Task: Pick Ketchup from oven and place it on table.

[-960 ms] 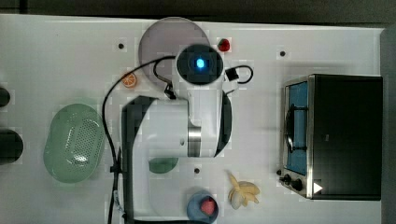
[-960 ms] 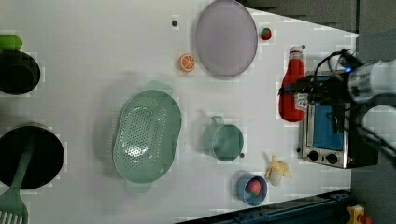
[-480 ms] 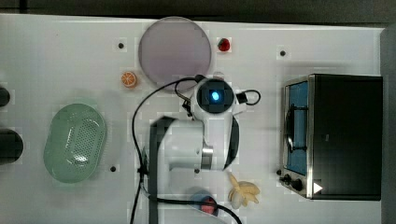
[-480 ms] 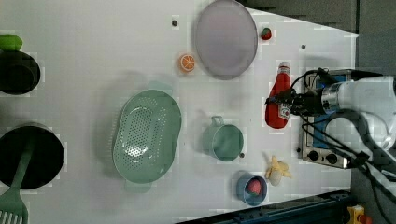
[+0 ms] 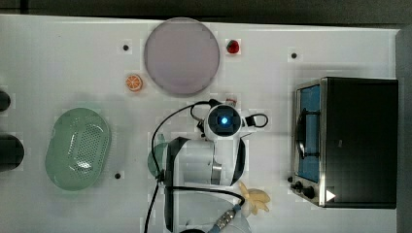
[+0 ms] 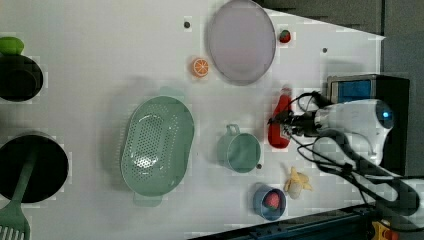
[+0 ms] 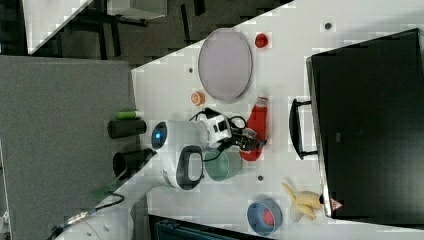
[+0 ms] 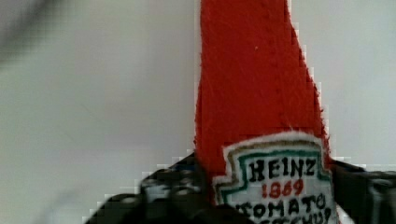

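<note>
Now the hand (image 7: 248, 139), shut on the Ketchup (image 6: 279, 123), has carried it further from the oven (image 5: 357, 141) vs 1 s ago, over open tabletop (image 5: 58, 63) by the green cup (image 6: 240, 152), so prob. just set-down left.

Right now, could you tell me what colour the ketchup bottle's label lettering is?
Black and red on the white label of the Ketchup, clearest in the wrist view.

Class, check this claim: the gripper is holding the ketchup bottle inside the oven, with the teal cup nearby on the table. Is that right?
Not quite. The gripper holds the Ketchup out over the table, between the teal cup and the oven, not inside the oven. The right view shows the bottle clear of the oven's door handle. The rest stands: the fingers clamp the bottle and the cup is nearby.
</note>
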Robot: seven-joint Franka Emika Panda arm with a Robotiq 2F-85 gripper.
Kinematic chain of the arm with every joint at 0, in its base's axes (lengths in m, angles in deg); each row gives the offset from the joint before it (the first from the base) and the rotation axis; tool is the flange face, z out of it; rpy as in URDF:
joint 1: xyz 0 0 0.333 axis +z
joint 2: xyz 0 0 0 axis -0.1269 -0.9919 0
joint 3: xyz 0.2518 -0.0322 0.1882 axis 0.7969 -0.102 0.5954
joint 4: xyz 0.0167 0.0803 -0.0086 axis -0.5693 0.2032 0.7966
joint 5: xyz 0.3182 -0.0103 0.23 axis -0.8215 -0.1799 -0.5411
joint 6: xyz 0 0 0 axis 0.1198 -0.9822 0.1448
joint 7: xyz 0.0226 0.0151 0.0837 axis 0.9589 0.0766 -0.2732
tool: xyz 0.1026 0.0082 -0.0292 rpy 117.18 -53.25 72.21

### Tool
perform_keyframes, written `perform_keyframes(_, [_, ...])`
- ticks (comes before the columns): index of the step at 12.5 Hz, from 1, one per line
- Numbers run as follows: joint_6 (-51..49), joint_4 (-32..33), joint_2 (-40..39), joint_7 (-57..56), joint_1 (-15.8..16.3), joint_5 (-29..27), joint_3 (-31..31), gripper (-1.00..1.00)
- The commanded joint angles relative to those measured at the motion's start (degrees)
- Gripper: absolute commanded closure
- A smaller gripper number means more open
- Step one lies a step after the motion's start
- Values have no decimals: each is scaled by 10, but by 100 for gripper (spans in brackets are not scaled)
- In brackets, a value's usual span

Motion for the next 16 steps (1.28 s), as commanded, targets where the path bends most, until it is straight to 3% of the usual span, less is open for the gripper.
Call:
perform_keyframes(1, [18, -4, 44, 32, -1, -5, -5, -100])
perform_keyframes(5, [-86, -60, 145, 138, -1, -5, -17, -100])
perform_keyframes(9, [-304, -203, 227, 188, -2, -4, -21, -100])
perform_keyframes(13, [-528, -367, 233, 218, -2, 35, -29, -100])
perform_keyframes(16, [-612, -435, 235, 223, -2, 37, -32, -100])
